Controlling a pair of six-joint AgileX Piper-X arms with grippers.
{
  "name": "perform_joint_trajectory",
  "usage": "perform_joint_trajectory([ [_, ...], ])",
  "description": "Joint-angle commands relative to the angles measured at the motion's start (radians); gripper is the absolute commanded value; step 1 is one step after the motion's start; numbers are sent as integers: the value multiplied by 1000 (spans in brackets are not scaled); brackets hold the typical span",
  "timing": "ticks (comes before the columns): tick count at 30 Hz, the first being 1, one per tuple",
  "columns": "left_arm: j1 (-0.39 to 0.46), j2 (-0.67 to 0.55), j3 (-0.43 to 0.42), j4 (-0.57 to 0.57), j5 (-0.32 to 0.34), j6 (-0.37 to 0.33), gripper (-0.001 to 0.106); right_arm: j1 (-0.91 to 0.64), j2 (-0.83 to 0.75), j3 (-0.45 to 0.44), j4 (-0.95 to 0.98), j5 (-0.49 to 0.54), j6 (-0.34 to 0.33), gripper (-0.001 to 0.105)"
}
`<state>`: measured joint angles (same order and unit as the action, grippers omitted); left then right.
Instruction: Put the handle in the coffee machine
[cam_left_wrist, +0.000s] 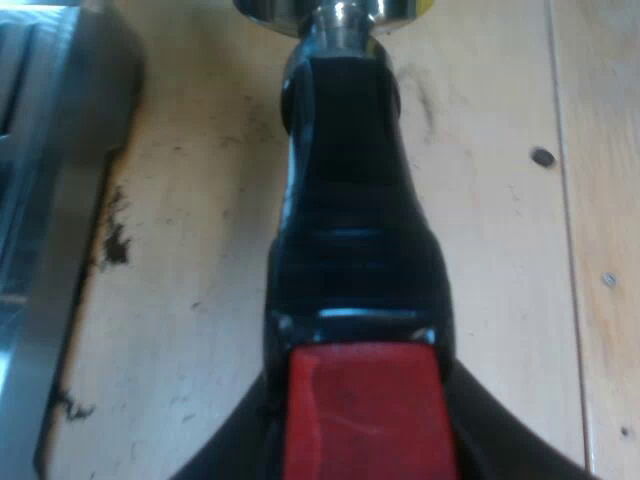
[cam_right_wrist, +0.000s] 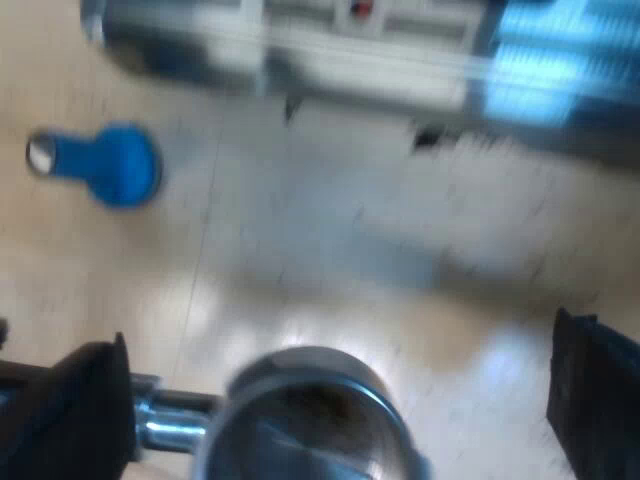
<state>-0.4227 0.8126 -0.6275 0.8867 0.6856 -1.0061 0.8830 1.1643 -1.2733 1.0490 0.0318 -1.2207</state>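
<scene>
Gripping the holder (cam_left_wrist: 345, 200) by the red end of its dark handle, the L gripper (cam_left_wrist: 362, 385) is clamped on it, one black finger pressed to each side of the red. The L wrist view looks along the handle, which runs away from the fingers to the holder's metal end, over the wooden table (cam_left_wrist: 200, 320). The machine (cam_left_wrist: 45, 170) sits close beside the handle, seen as a steel edge. Dark coffee specks (cam_left_wrist: 115, 240) lie on the wood just by that edge. The holder is loose, not locked into the machine. Can't tell if it rests on the table or hangs just over it.

The R wrist view adds what the L one doesn't give. It has the basket (cam_right_wrist: 310, 420) from above: round steel rim, mouth up, inside brownish but too blurred to say w/ what. The R gripper (cam_right_wrist: 338, 330) has its fingers wide apart, one on each side of the basket, holding nothing. The neck (cam_right_wrist: 180, 420) runs toward one finger & is hidden behind it; contact unclear. Far beyond the basket, across a stretch of table, is the machine's front. A blue tamper (cam_right_wrist: 105, 165) lies on its side on the wood near the machine, well apart from the holder & the R gripper.
</scene>
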Motion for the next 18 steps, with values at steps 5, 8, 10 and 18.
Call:
perform_joint_trajectory([
  [5, 180, -7, -15, 7, 111, -69, 0, 161, -39, -17, 9, 233, -11, 85],
  [8, 235, -7, -23, 61, 142, -67, 0, 246, -39, -3, -8, 321, 8, 85],
  [10, 276, -7, -23, 78, 146, -67, 0, 289, -39, 11, -29, 351, 44, 85],
  [18, 437, -6, -23, 84, 160, -12, 0, 443, -39, 135, -280, 560, 36, 85],
])
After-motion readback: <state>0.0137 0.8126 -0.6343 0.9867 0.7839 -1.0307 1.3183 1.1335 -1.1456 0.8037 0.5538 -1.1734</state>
